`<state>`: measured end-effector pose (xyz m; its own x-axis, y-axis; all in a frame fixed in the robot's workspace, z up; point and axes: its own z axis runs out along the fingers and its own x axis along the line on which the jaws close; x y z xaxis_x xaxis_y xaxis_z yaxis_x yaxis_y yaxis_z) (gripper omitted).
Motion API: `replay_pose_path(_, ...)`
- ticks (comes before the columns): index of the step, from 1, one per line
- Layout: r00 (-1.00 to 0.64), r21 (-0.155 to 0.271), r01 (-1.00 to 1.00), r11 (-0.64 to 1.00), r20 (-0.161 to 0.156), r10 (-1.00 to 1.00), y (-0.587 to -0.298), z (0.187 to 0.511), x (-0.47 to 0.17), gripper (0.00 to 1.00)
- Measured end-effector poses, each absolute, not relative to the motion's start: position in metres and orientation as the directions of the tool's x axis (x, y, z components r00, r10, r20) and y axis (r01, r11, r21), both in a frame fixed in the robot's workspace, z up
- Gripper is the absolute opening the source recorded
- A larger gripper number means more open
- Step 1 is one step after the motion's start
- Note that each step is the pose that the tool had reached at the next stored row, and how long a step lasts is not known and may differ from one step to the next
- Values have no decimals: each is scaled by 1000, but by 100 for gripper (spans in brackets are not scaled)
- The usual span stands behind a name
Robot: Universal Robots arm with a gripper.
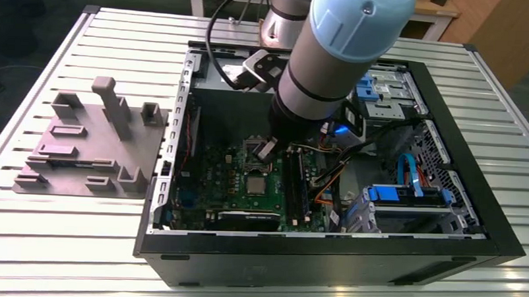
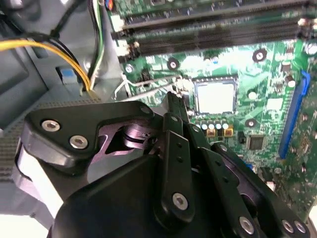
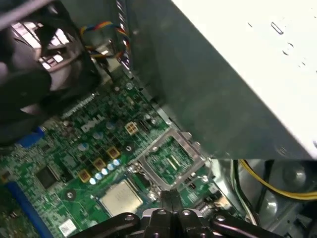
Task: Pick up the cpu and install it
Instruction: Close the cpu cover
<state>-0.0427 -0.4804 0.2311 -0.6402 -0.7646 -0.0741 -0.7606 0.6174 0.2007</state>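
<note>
The cpu is a small silvery square chip lying flat in its socket on the green motherboard; it also shows as cpu and cpu. My gripper hangs just beside the socket, its two black fingers pressed together with nothing between them. The fingertips end at the socket's edge, apart from the chip. The socket's metal frame stands flipped open next to the chip. In the exterior view, the gripper is low inside the open computer case.
A grey moulded plate lies on the slatted table at the exterior view's left. Memory slots, yellow cables, a blue connector and a grey box wall crowd the socket. Drive bays with blue tabs fill the case's right.
</note>
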Motion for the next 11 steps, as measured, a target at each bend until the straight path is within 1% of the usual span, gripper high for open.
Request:
replay_pose_path(3,-640,208,-761,615,-83,-764,-478,231,-38,11)
replay_pose_path(8,-640,253,-761,598,-139,-756,-477,230,-32,11)
replay_pose_path(11,-640,266,-761,592,-156,-752,-476,228,-29,11)
